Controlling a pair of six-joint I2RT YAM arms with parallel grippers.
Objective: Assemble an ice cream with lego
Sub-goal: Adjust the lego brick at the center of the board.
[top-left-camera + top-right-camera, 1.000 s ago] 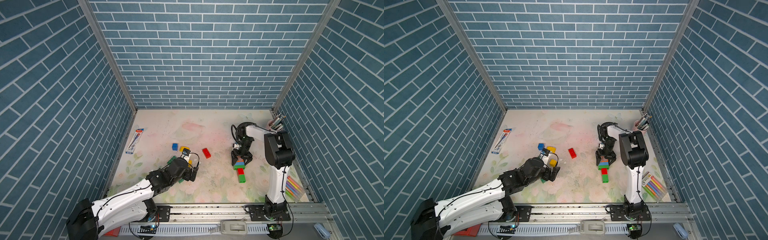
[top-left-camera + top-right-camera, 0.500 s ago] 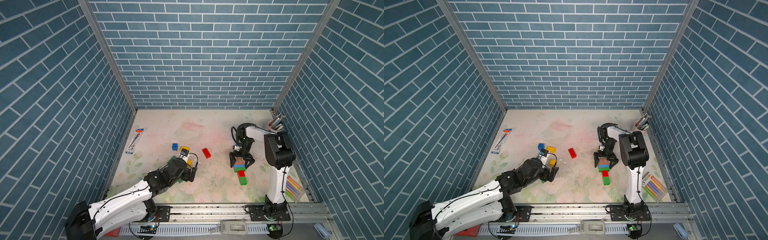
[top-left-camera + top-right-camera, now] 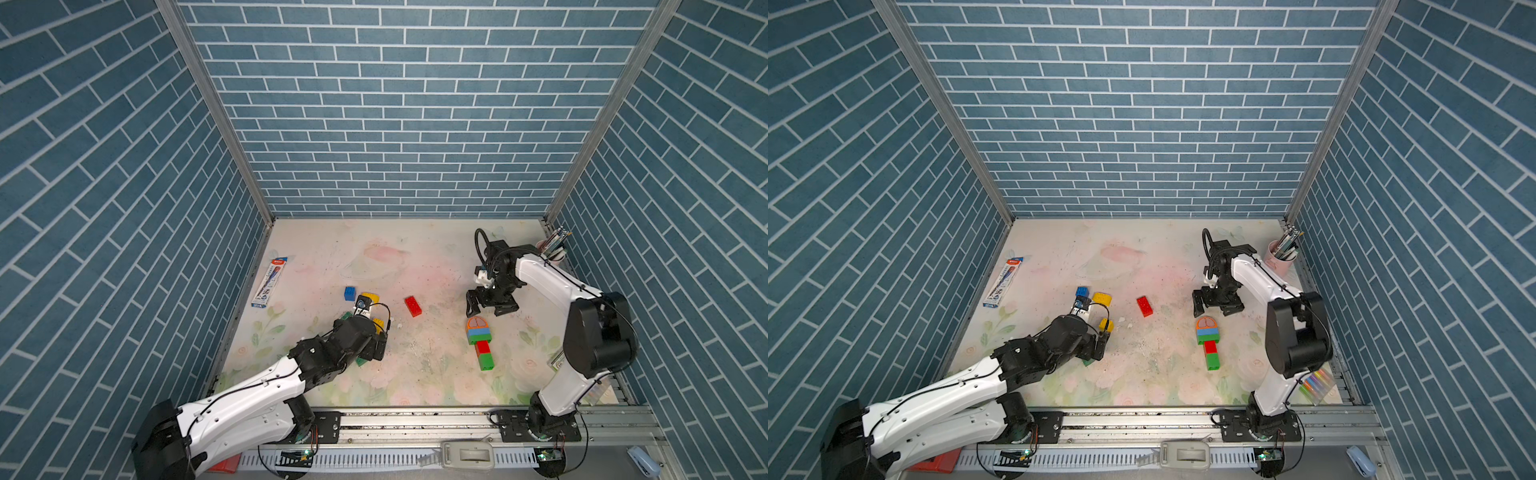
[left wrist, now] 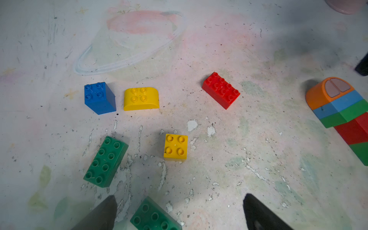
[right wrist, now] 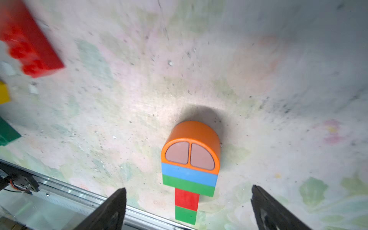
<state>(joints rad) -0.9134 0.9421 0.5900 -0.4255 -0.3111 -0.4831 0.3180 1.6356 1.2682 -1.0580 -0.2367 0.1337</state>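
Lying flat on the table (image 3: 374,249), right of centre in both top views, the lego ice cream (image 3: 478,341) is one joined stack: an orange rounded brick at the end nearer the back wall, then a blue layer, a wide green layer, and a narrow stem of one red and one green brick. Right hand (image 3: 490,311) hangs just past the orange end, on the back-wall side, apart from the stack. Its fingers (image 5: 115,209) are spread wide and hold nothing. Left hand (image 4: 180,201) hovers well above the loose bricks left of centre, its fingers also spread wide. Loose bricks, studs up, in the left wrist view: a blue square brick (image 4: 99,97) just beside a yellow rounded brick (image 4: 141,98), a red oblong brick (image 4: 221,90) lying apart toward the ice cream, a yellow square brick (image 4: 175,147), and a green oblong brick (image 4: 105,161). A second green oblong brick (image 4: 153,217) shows partly between the left fingers at the frame edge; they do not touch it. Off to the sides are a pen pack (image 3: 270,282) by the left wall, a pink cup (image 3: 1281,257) of pens in the far right corner, and a pack of coloured markers (image 3: 1318,382) near the right arm's base.
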